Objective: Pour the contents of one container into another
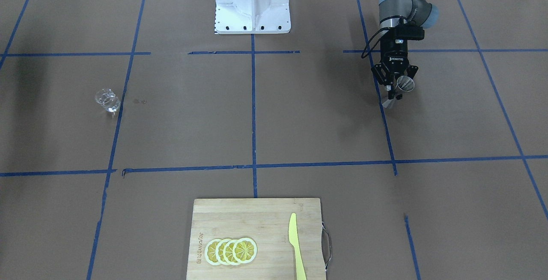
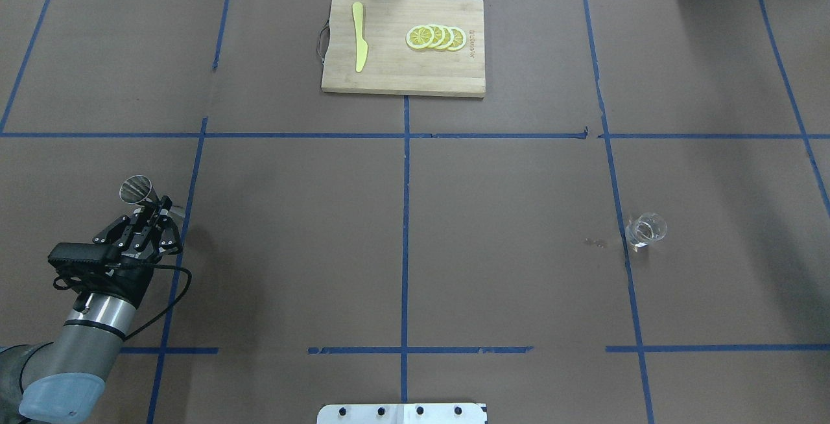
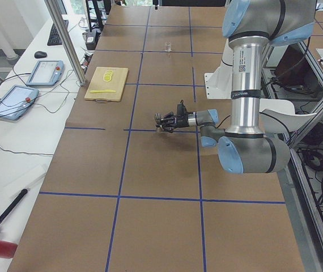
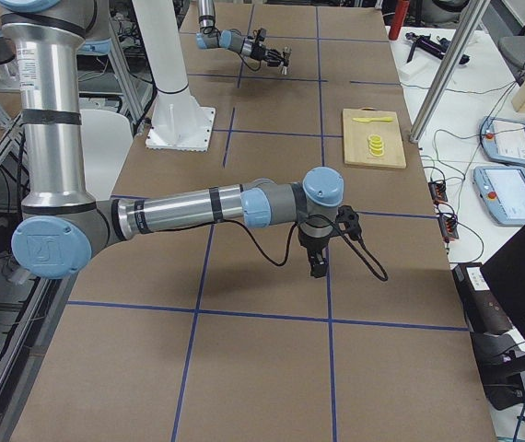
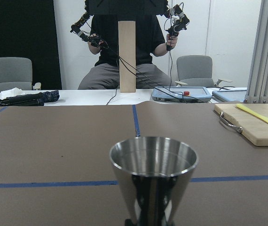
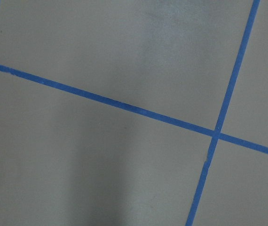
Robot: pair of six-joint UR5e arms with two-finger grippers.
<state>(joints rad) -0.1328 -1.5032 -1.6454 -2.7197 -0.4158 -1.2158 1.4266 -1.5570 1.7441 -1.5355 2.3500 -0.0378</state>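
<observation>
The silvery metal jigger (image 1: 404, 84) stands upright in my left gripper (image 1: 396, 89), which is shut on its narrow middle. The overhead view has that jigger (image 2: 136, 190) at the table's left, with the left gripper (image 2: 159, 207) on its near side. Its open mouth (image 5: 153, 155) fills the bottom of the left wrist view. Whether its base touches the table is unclear. The clear glass cup (image 1: 107, 100) stands alone far across the table (image 2: 646, 229), with no gripper near it. My right gripper (image 4: 318, 262) hangs low over the table in the exterior right and left views; I cannot tell its state.
A wooden cutting board (image 2: 389, 74) lies at the far middle edge with a yellow knife (image 2: 358, 45) and several lemon slices (image 2: 436, 37) on it. A few small droplets (image 2: 593, 241) mark the paper beside the glass. The white robot base (image 1: 252, 6) sits at the near middle.
</observation>
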